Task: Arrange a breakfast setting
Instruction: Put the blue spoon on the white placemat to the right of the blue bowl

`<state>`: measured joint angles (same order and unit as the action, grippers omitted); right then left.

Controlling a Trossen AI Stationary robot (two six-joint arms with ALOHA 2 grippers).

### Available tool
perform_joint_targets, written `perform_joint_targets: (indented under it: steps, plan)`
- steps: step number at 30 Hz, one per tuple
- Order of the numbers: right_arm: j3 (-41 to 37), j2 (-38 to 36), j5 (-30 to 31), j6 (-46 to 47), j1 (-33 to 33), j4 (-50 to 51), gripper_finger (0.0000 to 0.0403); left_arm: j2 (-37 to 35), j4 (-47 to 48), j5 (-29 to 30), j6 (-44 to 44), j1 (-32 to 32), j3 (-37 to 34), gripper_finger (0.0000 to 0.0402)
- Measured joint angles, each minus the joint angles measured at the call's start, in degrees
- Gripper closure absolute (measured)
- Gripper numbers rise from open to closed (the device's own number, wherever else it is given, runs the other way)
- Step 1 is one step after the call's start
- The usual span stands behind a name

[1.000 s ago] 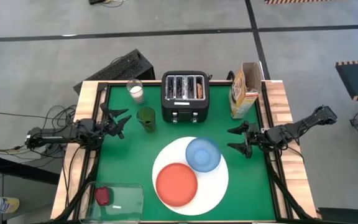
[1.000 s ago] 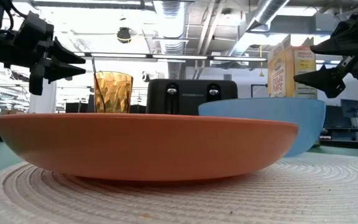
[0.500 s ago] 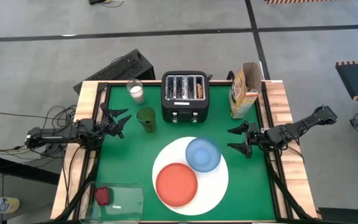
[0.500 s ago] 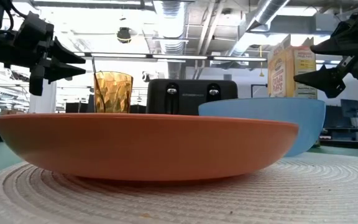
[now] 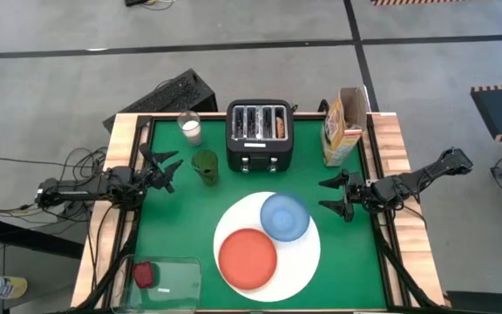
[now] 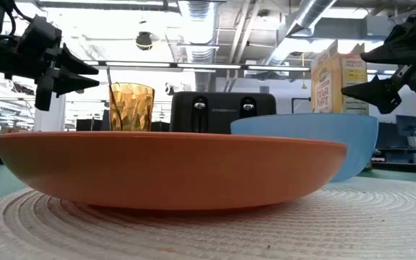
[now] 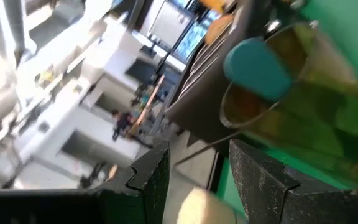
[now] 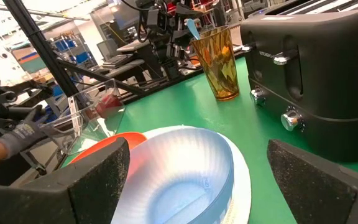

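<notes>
A large white round plate (image 5: 308, 253), woven like a mat in the low view (image 6: 208, 224), lies on the green table. On it rest a smaller orange-red plate (image 5: 247, 258) and a blue bowl (image 5: 285, 216). An amber glass (image 5: 205, 167) with a teal-handled utensil (image 8: 191, 28) stands left of the toaster. A dark red food piece (image 5: 145, 274) lies in a clear container. My left gripper (image 5: 168, 167) is open and empty, just left of the glass. My right gripper (image 5: 331, 195) is open and empty, right of the bowl. Bagel and cereal are not plainly seen.
A black toaster (image 5: 260, 137) stands at the far middle, with something brown in one slot (image 5: 280, 126). A cereal box (image 5: 342, 126) is at the far right, a glass of milk (image 5: 190, 127) at the far left. A person's gloved hand (image 8: 17, 134) shows beyond the table.
</notes>
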<state>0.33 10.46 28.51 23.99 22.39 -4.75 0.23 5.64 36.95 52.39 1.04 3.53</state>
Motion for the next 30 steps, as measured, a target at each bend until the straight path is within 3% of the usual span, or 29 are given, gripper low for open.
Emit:
perform_joint_targets:
  steps: [6, 18, 26, 30]
  plan:
    - [0.0, 0.0, 0.0, 0.0, 0.0, 0.0, 0.0003, 0.0, -2.0, 1.5, -11.8, 0.0, -0.2, 0.0245]
    - [0.0, 0.0, 0.0, 0.0, 0.0, 0.0, 0.0003, 0.0, -12.8, 1.5, -20.5, 0.0, 5.6, 0.0245]
    - [0.0, 0.0, 0.0, 0.0, 0.0, 0.0, 0.0003, 0.0, -12.8, 7.6, -44.5, 0.0, 10.5, 0.0245]
    - [0.0, 0.0, 0.0, 0.0, 0.0, 0.0, 0.0003, 0.0, -13.3, 5.5, -53.3, 0.0, 11.4, 0.0245]
